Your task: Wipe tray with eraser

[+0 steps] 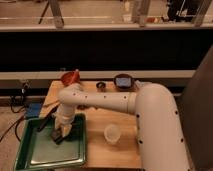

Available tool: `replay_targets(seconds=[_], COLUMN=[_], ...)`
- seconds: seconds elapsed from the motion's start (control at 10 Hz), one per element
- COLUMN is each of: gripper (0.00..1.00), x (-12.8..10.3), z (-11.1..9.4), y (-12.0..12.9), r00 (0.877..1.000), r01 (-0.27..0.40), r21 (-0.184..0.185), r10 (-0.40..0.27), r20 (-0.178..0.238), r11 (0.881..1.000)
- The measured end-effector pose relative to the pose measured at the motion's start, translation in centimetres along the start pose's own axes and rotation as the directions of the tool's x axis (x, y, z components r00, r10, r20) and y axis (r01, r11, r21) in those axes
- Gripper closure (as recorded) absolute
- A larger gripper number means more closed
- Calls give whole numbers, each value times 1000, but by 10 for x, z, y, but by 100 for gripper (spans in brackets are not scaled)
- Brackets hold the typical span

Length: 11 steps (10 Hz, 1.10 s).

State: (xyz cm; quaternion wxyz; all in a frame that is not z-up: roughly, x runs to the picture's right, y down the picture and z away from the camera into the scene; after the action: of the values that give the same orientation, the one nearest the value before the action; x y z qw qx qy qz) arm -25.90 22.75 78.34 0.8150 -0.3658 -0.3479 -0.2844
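Tray, green and shallow with a glossy bottom and raised rim, sits on the wooden table's near corner. My gripper is down in it at the dark, blocky eraser. I can't tell if it's clamped. My worry is that a sideways stroke snags the rim and the slick tray slides off.

One tray, one eraser, one clear cup, one dark bowl, one gripper over the tray at the table's front-left corner.
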Motion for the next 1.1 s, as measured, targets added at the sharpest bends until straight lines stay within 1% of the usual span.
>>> replay_targets(seconds=[0.3,0.4,0.6,0.7,0.8,1.1], gripper=[100,100,100,100,100,100], x=[-24,-39,-56,-65,-75,-93], z=[14,21,30,35,41,56], y=[-20,-24,-25,-24,-19,3], r00=[998,996,991,988,984,978], r01=[58,94,136,154,178,209], r21=[-30,-47,-71,-83,-103,-144], r10=[-58,-94,-135,-153,-178,-209], r20=[4,7,9,11,11,17], r11=[998,994,988,985,979,967])
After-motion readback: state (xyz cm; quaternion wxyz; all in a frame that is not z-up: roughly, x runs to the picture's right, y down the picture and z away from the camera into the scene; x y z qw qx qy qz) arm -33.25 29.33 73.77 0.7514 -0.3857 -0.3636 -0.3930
